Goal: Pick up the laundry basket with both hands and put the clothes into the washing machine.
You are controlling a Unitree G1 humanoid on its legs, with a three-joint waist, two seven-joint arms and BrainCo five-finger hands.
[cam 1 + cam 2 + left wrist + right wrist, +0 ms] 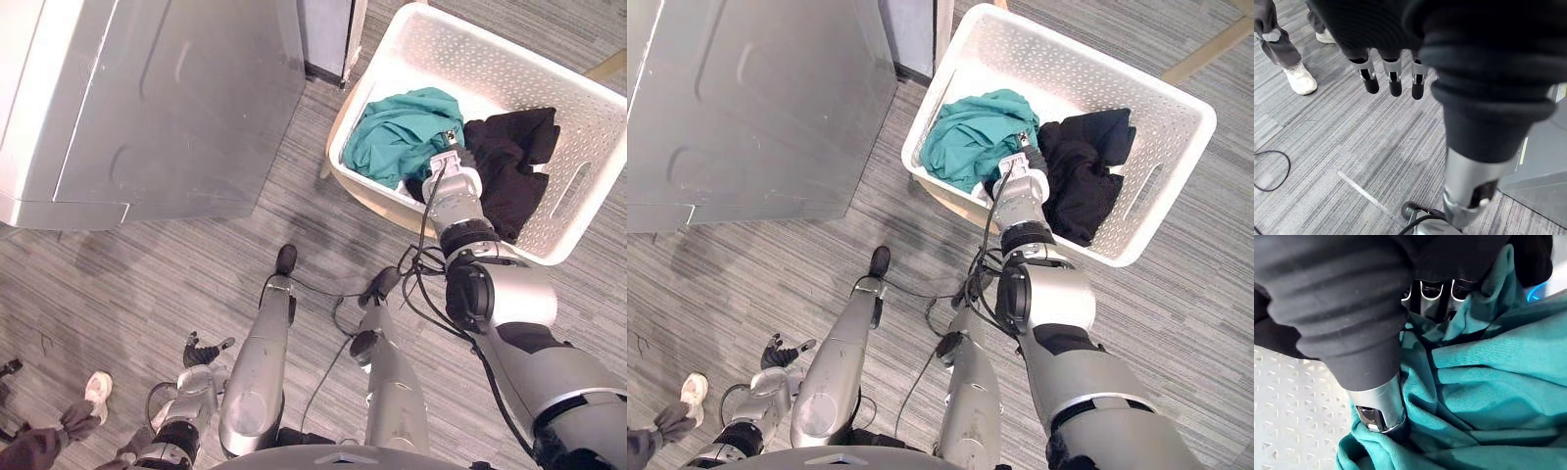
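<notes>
Reaching into laundry basket (pixel 509 73): right hand (pixel 454 168), nearer, buried in teal garment (pixel 407 127) in mid-basket; grasp cannot be told. Left hand (pixel 1395 78) slack-fingered, empty, well apart from basket.

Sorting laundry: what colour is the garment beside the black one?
Teal. The garment shows best in the right wrist view.
</notes>
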